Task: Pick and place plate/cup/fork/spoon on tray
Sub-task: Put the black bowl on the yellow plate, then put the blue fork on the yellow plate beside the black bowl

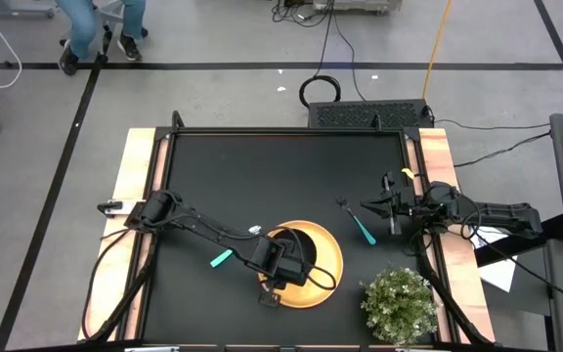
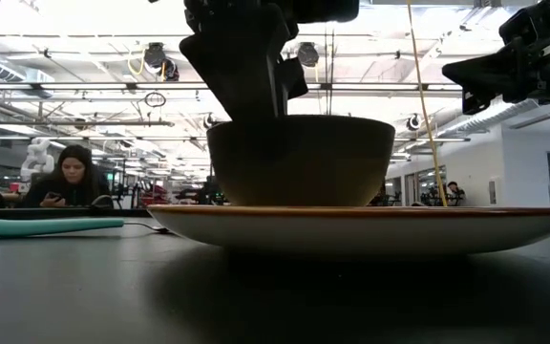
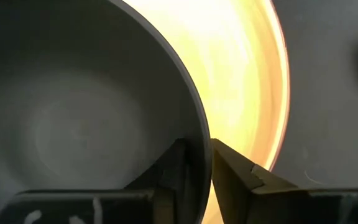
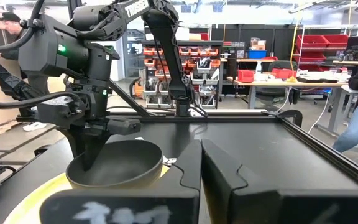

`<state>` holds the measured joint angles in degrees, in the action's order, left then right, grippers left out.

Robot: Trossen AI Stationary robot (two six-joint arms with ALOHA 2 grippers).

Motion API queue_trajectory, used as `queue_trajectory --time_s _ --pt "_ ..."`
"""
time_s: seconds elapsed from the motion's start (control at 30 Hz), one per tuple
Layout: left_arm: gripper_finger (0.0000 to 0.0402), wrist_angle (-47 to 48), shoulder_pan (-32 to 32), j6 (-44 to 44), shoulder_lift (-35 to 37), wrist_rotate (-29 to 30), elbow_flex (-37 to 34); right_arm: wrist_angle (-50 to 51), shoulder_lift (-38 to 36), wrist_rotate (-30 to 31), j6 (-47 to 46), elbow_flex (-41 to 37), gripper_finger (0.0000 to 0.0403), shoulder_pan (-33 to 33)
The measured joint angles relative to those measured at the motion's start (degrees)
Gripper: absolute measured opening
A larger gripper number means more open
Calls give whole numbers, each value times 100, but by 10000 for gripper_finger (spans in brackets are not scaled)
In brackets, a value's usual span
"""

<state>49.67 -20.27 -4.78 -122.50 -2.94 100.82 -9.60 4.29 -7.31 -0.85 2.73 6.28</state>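
The dark cup point(image 2: 299, 158) stands on the yellow tray point(image 2: 351, 225) in the near middle of the table. My left gripper point(image 3: 199, 149) is above it, shut on its rim. The cup also shows in the right wrist view point(image 4: 114, 163). The fork point(image 1: 360, 227) lies flat on the table right of the tray point(image 1: 332, 256). The spoon's teal handle point(image 1: 221, 258) lies left of the tray, and my left arm crosses over its head end. My right gripper point(image 1: 374, 207) is shut and empty above the table, just right of the fork. My left gripper holds the cup by its rim point(image 3: 202, 134), one finger point(image 3: 176, 165) inside the cup and one point(image 3: 229, 165) outside. The fingers come from above, pointing down, at the cup's near side. The cup stands upright with its base on the tray.
A potted plant point(image 1: 397, 303) stands at the table's near right corner, close to the tray. A raised frame point(image 1: 291, 130) runs round the black tabletop. People show in the room beyond point(image 2: 70, 177).
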Motion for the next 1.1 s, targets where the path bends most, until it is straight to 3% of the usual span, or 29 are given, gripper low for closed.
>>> queue_trajectory --time_s 0.87,1.1 --pt "92 24 0 9 79 151 1 2 0 0 -1 0 0 -1" --pt "168 13 0 -28 79 151 7 2 0 0 -45 1 0 0"
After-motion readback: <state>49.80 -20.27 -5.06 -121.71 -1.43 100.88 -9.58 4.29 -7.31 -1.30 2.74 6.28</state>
